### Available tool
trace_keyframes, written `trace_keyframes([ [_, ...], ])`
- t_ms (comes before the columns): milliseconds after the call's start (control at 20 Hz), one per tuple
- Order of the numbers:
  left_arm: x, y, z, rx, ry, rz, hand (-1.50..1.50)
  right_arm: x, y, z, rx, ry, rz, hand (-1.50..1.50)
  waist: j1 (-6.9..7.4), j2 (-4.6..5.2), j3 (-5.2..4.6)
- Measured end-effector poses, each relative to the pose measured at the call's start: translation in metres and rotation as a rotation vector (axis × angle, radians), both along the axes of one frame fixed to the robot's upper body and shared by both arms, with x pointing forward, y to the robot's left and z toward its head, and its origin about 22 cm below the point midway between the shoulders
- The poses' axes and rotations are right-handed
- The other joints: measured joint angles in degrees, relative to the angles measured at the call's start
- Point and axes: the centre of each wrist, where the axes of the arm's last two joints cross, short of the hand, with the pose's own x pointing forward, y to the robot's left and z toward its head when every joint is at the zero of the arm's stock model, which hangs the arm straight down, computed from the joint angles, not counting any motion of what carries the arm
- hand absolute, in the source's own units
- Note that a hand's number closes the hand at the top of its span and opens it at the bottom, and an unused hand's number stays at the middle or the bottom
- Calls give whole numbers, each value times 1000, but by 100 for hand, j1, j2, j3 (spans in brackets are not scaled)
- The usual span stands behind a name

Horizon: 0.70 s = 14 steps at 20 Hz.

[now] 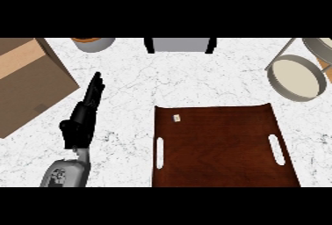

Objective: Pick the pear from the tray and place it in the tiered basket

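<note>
A dark brown rectangular wooden tray (220,149) with two white slot handles is lying on the white marbled stone bench (130,88). A small pale object (176,117) is sitting on the tray, near its far left corner. It is too small for me to tell whether this is the pear.

The robot's black left hand (86,112) is resting to the left of the tray, apart from it. It is released and grasping nothing, with its fingers straight, held together and pointing away from the robot. Its grey forearm (65,173) is coming in from the lower edge, left of the tray's near corner.

Beyond the tray's far right corner, the grey-framed tiered basket (297,78) is standing apart from the tray. One round, cream-floored tier is showing in full, and a second is showing partly at the edge.

Well to the left of the tray, past the hand, a flat brown box (26,83) is lying. Beyond the tray's far edge, a grey dark-framed object (180,45) is partly showing. A round grey bowl with an orange inside (97,45) is sitting beyond the tray's far left corner.
</note>
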Motion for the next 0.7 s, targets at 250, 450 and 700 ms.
trace_keyframes([
  [250, 3, -3, 0, -3, -1, 0, 0, 21, -23, -1, -43, 7, -27, 150, 9, 3, 2],
  [450, 2, -4, 1, -6, -8, -1, 0, 36, -43, -16, -79, 19, -46, 150, 24, 8, 2],
  [700, 0, -5, -2, 2, -4, -2, 0, 44, -70, -29, -55, 35, -78, -150, 28, 9, 3],
])
